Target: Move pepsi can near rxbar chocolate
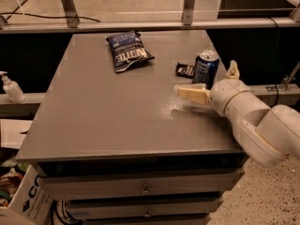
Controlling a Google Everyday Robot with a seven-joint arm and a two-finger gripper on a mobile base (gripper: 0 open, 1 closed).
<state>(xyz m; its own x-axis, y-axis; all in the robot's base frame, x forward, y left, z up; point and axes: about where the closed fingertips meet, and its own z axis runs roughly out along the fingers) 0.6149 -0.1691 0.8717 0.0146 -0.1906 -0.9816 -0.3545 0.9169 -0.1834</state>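
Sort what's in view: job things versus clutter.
Job: pepsi can; rxbar chocolate beside it; hand, open, at the can.
Lying about: chip bag farther back on the table; pump bottle off to the table's side.

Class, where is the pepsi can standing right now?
In the camera view, the pepsi can stands upright near the table's right edge, just right of the rxbar chocolate, with the gripper open around it.
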